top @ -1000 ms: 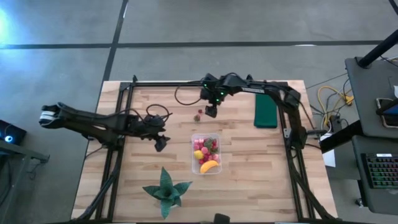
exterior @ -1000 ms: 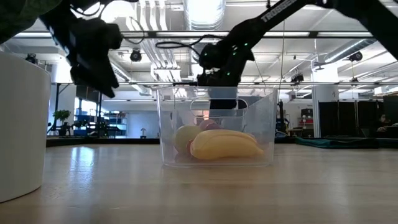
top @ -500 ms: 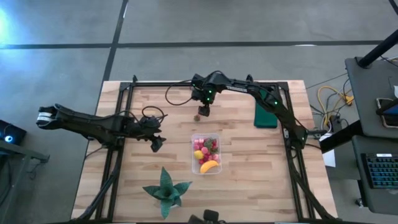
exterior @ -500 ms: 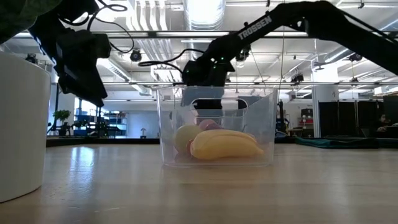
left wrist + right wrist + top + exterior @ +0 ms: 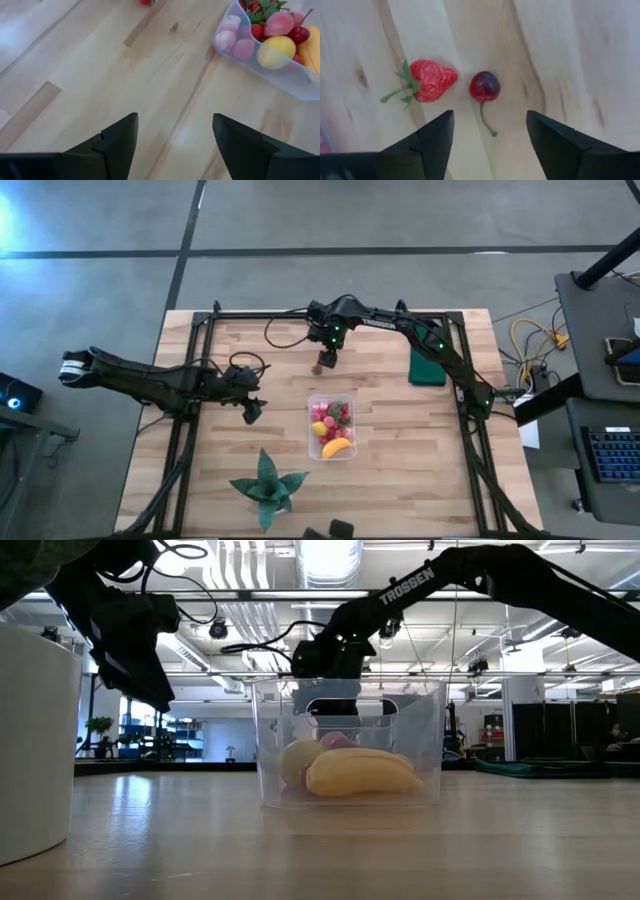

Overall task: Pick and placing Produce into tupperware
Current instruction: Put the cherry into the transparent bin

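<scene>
Right wrist view alone shows strawberry (image 5: pixel 431 80) and cherry (image 5: pixel 485 86) before the spread right hand (image 5: pixel 490 131).

I see a tabletop (image 5: pixel 400 430) of pale wood planks, smooth with a soft satin sheen and visible grain. The tupperware (image 5: pixel 420 740) is clear, glossy plastic. The banana (image 5: pixel 360 772) inside looks smooth and waxy. My right claw (image 5: pixel 490 137) has matt black plastic fingers; below it, the strawberry (image 5: pixel 432 80) looks dimpled and the cherry (image 5: pixel 485 86) glossy.
</scene>
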Controlling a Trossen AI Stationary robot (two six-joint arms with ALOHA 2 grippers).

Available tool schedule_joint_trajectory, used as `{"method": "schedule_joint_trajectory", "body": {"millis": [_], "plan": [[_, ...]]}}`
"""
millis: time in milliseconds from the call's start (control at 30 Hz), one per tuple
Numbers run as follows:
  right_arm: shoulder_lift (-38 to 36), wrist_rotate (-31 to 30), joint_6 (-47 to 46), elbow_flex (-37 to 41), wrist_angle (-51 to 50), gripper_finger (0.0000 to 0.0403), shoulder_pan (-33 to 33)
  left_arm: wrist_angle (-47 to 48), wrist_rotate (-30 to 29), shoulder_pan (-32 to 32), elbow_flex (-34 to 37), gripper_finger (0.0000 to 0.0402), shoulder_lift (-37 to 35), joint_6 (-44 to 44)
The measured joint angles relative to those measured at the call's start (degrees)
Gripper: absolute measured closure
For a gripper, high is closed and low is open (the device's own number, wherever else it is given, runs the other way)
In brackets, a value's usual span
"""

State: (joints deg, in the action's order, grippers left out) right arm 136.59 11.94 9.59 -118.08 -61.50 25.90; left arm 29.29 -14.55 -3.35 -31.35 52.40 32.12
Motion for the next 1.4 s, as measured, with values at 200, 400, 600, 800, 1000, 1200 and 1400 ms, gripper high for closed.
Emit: {"method": "schedule_joint_trajectory", "body": {"millis": [200, 400, 600, 800, 1000, 1200, 1400], "plan": [[0.0, -3.75, 3.46, -1.1, -1.8, 0.0164, -1.04, -0.12, -0.09, 0.02, 0.02, 0.016, 0.34, -0.04], [0.0, -5.05, 4.84, -2.42, -2.42, 0.0159, -1.29, -0.15, -0.06, 0.02, 0.04, 0.016, 0.46, -0.04], [0.0, -4.48, 4.82, -2.38, -2.47, 0.0159, -1.3, -0.26, -0.06, 0.0, 0.04, 0.016, 0.44, -0.02], [0.07, -1.65, 3.26, -2.32, -2.38, 0.0168, -1.3, -2.34, -0.66, 0.02, 0.07, 0.016, 0.5, -0.83], [-2.96, 0.06, -1.64, -2.27, -2.64, 0.016, -1.12, -13.25, -0.99, 2.97, 0.82, 0.016, 5.17, -10.93], [-13.89, -0.85, -5.73, -1.16, -2.49, 0.0147, 0.32, -31.05, 2.98, 10.87, 3.57, 0.016, 14.01, -16.43], [-25.9, -10.34, -6.56, 3.84, -2.56, 0.0148, 0.47, -51.06, 10.9, 17.98, 2.72, 0.016, 26.46, -20.34]]}}
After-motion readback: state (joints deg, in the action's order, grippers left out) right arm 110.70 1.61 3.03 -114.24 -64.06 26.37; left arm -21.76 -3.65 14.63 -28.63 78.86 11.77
